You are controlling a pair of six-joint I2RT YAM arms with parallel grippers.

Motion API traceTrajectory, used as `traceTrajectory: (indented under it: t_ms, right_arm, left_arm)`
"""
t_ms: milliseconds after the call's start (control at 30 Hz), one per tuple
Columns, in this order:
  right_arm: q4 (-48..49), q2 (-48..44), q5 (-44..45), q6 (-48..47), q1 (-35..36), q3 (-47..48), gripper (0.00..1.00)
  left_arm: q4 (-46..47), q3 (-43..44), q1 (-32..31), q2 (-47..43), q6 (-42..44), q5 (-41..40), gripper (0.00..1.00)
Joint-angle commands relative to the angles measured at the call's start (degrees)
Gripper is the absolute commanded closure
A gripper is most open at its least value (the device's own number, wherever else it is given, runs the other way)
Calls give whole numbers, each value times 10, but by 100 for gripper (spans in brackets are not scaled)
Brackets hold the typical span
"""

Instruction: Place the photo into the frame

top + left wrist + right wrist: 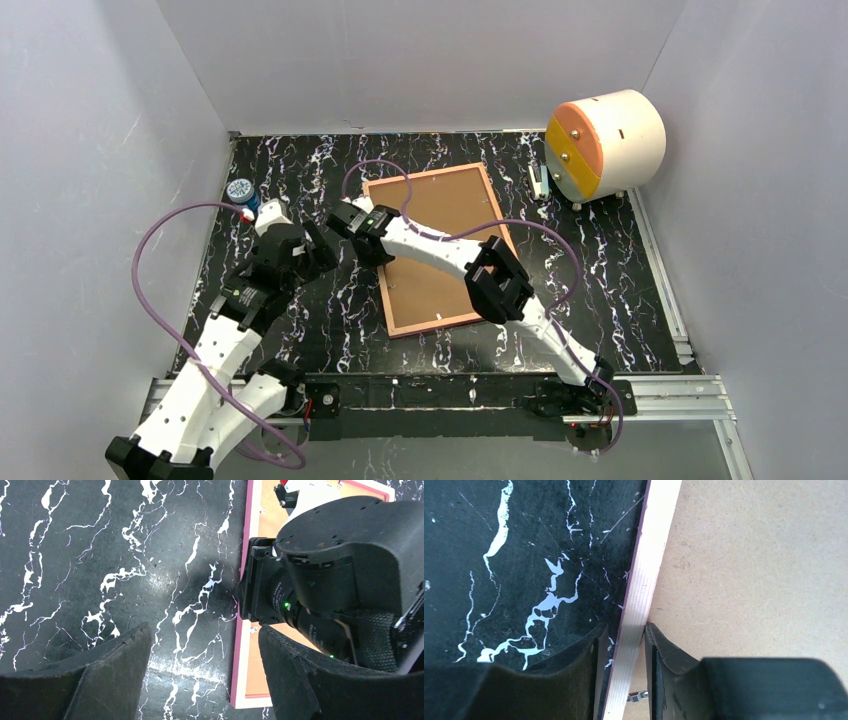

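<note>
A black marble-patterned table with white veins (330,325) fills the floor of the white-walled cell. At its middle lies the frame (425,173), a thin rectangular picture frame. It is face down and turned a little off square, so its light wood back is up and a strip of pink shows only along its outer side. A flat brown backing board (445,203) sits inside its rails. At the far right corner, well apart from the frame, a white cylinder lying on its side (620,140) turns an orange and yellow round face toward the middle of the table. The right arm reaches diagonally across the board to the frame's left rail. There the right gripper (624,627) is partly open and closing on that rail. One black finger (579,665) is on the table side and the other is on the board side. The left gripper (202,635) hangs over bare table just beside the same rail, near the right gripper. Its two black fingers are spread wide and hold nothing. Purple cables loop from both arms. Near the far left edge stands a small round blue and white object (240,190), too small to identify.
</note>
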Motion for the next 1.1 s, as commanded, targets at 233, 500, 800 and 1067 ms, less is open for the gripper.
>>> traceTrajectory:
  t_ms: [233, 500, 800, 1067]
  right_arm:
    - [-28, -7, 60, 24, 17, 24, 86]
    - [1, -73, -9, 64, 10, 47, 88]
    - [19, -140, -59, 90, -6, 35, 89]
    - [38, -189, -105, 118, -25, -11, 90]
  left_arm:
    - [-15, -32, 0, -35, -15, 40, 21]
    - [41, -82, 0, -52, -24, 175, 12]
    - [167, -166, 0, -22, -78, 343, 2]
    - [338, -179, 0, 47, -137, 488, 21]
